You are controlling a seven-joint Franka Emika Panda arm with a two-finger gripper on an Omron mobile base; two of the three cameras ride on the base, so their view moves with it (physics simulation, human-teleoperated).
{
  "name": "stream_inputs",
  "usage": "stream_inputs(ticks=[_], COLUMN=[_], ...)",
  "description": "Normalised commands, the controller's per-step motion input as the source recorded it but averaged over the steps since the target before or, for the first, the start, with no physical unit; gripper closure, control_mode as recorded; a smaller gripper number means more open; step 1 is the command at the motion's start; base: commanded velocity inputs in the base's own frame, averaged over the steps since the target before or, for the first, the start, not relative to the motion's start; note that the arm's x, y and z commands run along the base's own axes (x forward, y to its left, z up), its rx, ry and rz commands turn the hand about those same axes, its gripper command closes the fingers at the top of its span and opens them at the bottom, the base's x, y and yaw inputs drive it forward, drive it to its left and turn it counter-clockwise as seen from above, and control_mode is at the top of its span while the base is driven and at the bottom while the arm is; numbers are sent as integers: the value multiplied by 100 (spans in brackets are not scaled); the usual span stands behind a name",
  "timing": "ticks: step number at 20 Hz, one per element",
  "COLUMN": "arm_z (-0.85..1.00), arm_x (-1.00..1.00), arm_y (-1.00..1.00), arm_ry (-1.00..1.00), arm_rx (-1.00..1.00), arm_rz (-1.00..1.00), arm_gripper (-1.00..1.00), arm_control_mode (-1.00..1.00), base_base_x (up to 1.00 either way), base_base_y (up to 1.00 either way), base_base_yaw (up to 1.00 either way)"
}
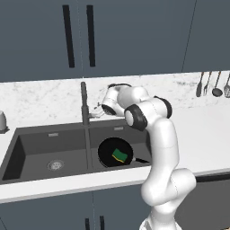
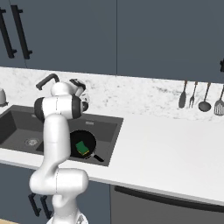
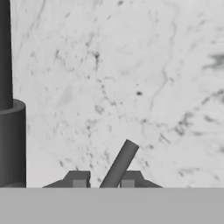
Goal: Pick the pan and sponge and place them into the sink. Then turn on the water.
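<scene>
Pan (image 1: 115,152) and sponge (image 1: 119,155) sit in the sink (image 1: 49,150), so the gripper (image 3: 103,181) is at the faucet (image 1: 84,102), fingers nearly shut around its lever (image 3: 119,164), ready for water.

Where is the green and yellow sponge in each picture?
Left base view: the sponge lies in the pan, a little below the middle, in the right basin of the sink.
Right base view: the sponge is at lower left, in the pan, beside the arm.
Hand view: not in it.
Shared landmark: the tall dark faucet.
</scene>
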Motion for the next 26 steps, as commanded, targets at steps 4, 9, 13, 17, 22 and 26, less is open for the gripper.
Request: stream_inputs(ticks=[4,9,13,17,22,26], arm_z=[-20,-9,-19,-20,-18,-16], arm_x=[-12,0,-14,-19,-28,-32], arm_y=[-86,-91,-99,-100,-99,-87], arm_ry=[0,0,0,0,0,0], arm_rx=[0,0,0,0,0,0], arm_rz=[-4,-4,-4,-3,-3,-2], arm_gripper=[100,100,100,100,100,100], arm_control_mode=[-100,-100,-100,-100,-100,-100], base_base_x=[0,0,0,0,0,0], base_base_y=[0,0,0,0,0,0], base_base_yaw=[0,0,0,0,0,0])
